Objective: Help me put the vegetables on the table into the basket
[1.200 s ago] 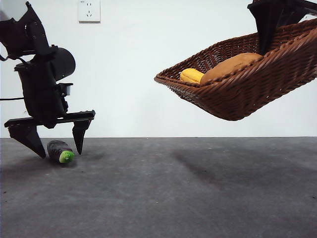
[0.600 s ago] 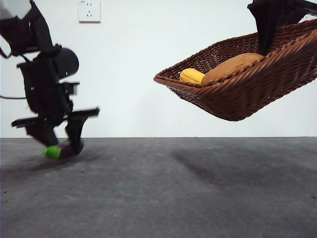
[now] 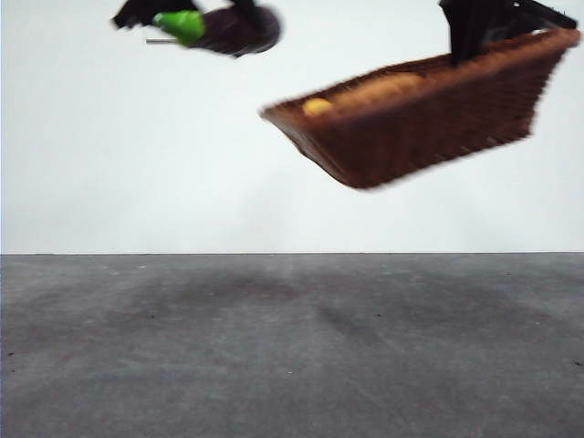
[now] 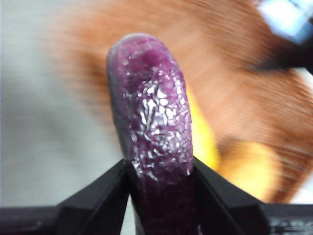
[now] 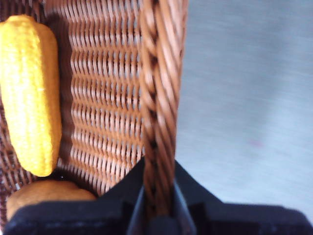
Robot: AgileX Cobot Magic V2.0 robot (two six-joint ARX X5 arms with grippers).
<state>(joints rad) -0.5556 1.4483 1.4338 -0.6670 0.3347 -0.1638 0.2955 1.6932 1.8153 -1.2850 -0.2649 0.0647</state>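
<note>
We see the left gripper (image 4: 159, 171) with jaws clamped tight on the eggplant (image 4: 151, 122), which sticks out beyond the tips. The right gripper (image 5: 157, 183) pinches the basket (image 5: 159, 88) rim narrowly between its jaws, the yellow piece (image 5: 30, 93) and potato (image 5: 44, 196) lying inside.

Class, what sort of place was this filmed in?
Probably an indoor robot test bench: a bare grey table, a plain white wall, and toy vegetables such as the eggplant going into a basket.
</note>
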